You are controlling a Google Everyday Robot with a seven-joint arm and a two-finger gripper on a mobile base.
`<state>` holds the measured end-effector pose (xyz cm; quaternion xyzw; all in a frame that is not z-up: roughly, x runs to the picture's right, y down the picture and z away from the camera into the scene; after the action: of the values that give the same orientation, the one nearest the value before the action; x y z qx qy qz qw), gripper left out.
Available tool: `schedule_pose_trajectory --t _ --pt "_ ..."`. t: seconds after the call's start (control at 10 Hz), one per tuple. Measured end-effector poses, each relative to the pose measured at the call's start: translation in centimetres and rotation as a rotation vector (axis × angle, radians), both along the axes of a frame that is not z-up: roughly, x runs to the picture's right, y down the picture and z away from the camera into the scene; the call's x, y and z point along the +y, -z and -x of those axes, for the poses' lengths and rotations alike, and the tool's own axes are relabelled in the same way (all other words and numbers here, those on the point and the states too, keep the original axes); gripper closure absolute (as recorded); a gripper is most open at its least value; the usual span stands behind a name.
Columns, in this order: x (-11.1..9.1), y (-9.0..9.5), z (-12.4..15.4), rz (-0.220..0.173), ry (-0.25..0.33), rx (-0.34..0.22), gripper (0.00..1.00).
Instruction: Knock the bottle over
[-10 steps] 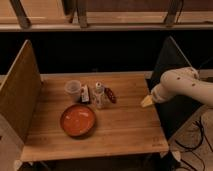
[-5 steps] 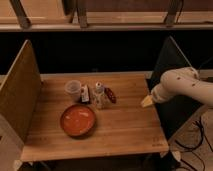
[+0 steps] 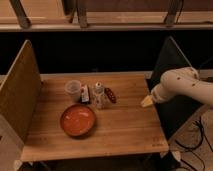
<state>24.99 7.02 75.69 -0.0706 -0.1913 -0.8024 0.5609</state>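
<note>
The bottle (image 3: pixel 99 94) is small, pale and slim with a white cap. It stands upright near the middle of the wooden table (image 3: pixel 125 122), just behind the orange bowl. My gripper (image 3: pixel 146 101) is at the table's right edge, well to the right of the bottle and apart from it. The white arm (image 3: pixel 182 86) reaches in from the right.
A translucent white cup (image 3: pixel 73 89) stands left of the bottle, with a short dark container with a white label (image 3: pixel 85 93) between them. A dark red item (image 3: pixel 110 95) lies right of the bottle. An orange bowl (image 3: pixel 78 120) sits in front. Wooden side panels (image 3: pixel 20 90) flank the table.
</note>
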Motion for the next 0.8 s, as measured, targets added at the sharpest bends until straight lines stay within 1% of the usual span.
schedule_pose_trajectory --t 0.1,0.2,0.5,0.7,0.8 --pt "0.00 0.00 0.00 0.000 0.000 0.000 0.36" --pt "0.00 0.00 0.00 0.000 0.000 0.000 0.39" --pt "0.01 0.00 0.00 0.000 0.000 0.000 0.66" --pt "0.00 -0.01 0.00 0.000 0.000 0.000 0.88" --pt "0.00 0.00 0.00 0.000 0.002 0.000 0.95"
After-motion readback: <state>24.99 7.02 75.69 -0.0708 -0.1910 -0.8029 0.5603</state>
